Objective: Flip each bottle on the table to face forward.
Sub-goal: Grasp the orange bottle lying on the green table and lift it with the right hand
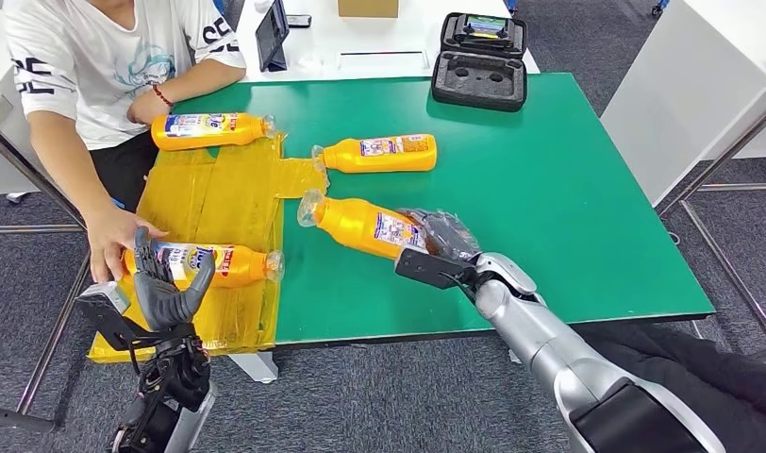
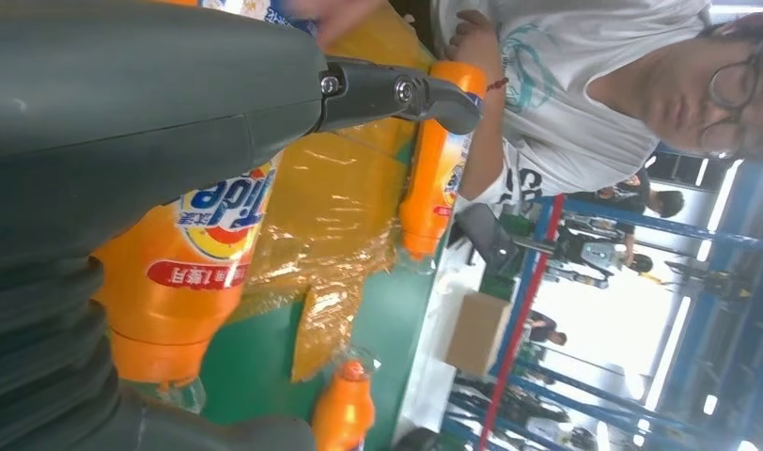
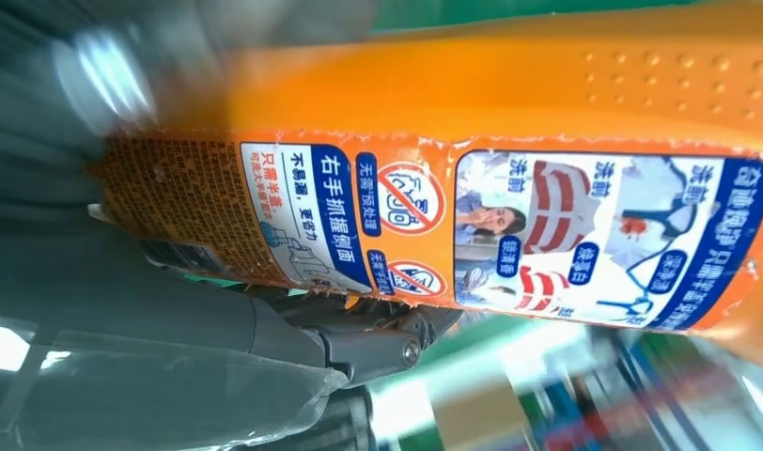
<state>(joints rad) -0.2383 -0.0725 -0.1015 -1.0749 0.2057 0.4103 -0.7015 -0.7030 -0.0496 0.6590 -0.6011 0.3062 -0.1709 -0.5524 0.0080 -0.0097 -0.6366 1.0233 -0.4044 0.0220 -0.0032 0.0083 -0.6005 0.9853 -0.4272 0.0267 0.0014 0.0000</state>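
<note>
Bottles, four of them, orange with clear caps: three lie on their sides on a green table (image 1: 568, 198), and the right hand holds the fourth above it. In the head view, one bottle by the person (image 1: 211, 130) sits at upper left on a sheet of yellow taped cardboard (image 1: 219, 203). A second bottle (image 1: 379, 153) lies at upper centre on bare green. The centre bottle (image 1: 365, 225) is held tilted in the middle of the frame, its base inside the right hand (image 1: 442, 238), whose dark fingers wrap around it. The near-left bottle (image 1: 214, 262) lies at lower left on the cardboard.

A person in a white shirt sits at upper left; the person's hand (image 1: 115, 241) rests by the base of the near-left bottle.

The left hand (image 1: 170, 293) stands upright at lower left, fingers spread and slightly curled, holding nothing, just in front of the near-left bottle.

The right wrist view adds what the head view hides: the centre bottle's back label (image 3: 472, 230), with printed panels and blue text, fills mid-frame, with the grey thumb pressed against the bottle below it. The left wrist view shows the near-left bottle's front logo close behind the thumb, not gripped.
</note>
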